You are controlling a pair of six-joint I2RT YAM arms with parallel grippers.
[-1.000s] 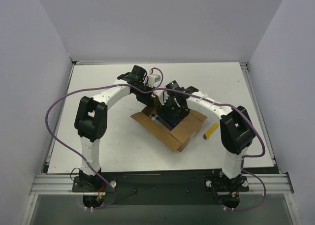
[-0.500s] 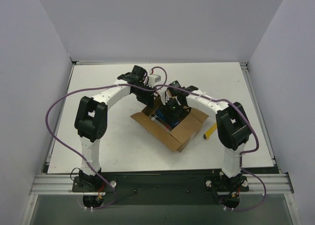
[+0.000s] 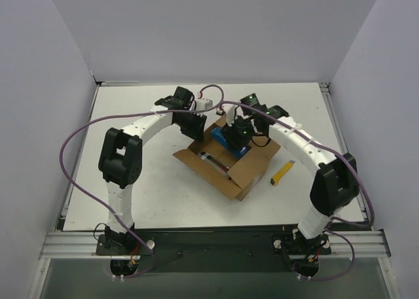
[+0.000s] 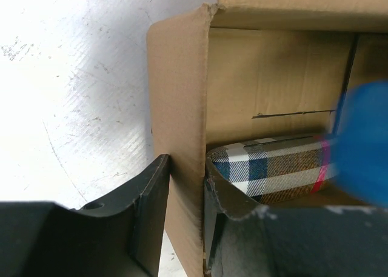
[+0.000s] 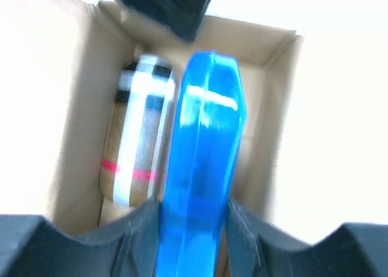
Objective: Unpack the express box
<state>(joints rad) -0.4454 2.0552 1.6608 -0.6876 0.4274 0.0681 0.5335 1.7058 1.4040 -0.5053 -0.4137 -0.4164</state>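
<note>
The left gripper [image 4: 185,204] pinched one upright wall of the plain brown corrugated cardboard express box [image 4: 273,77]. The right gripper [image 5: 194,225] clasped a translucent blue plastic bar [image 5: 203,131] above that open box, where a tartan fabric case [image 5: 136,137] lay beneath its fingers.

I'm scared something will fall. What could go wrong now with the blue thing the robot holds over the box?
1. The right end effector pinches the smooth blue item with a long part sticking out past its fingers. It could slip and drop onto the plaid case in the express box.
2. The left end effector grips only one thin cardboard wall. If that wall bends or tears, the box might shift.
</note>
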